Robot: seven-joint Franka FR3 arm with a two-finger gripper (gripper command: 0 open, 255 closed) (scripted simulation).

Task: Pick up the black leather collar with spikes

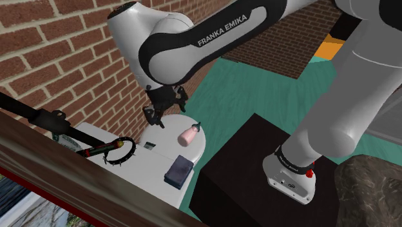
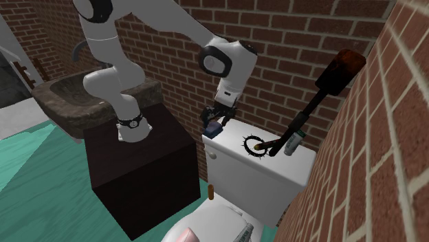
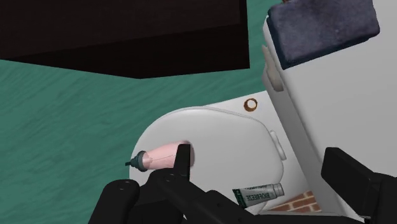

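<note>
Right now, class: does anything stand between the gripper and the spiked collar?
Nothing visible stands between the gripper and the collar on the white tank lid. But a long-handled tool reaches into the collar's ring from the far side.

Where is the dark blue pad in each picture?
Shoulder view: the pad is at lower centre, on the white lid's end by the black stand.
Second exterior view: at centre, on the lid's left end.
Wrist view: on the lid's end nearest the stand.
Shared landmark: the white lid.
</note>
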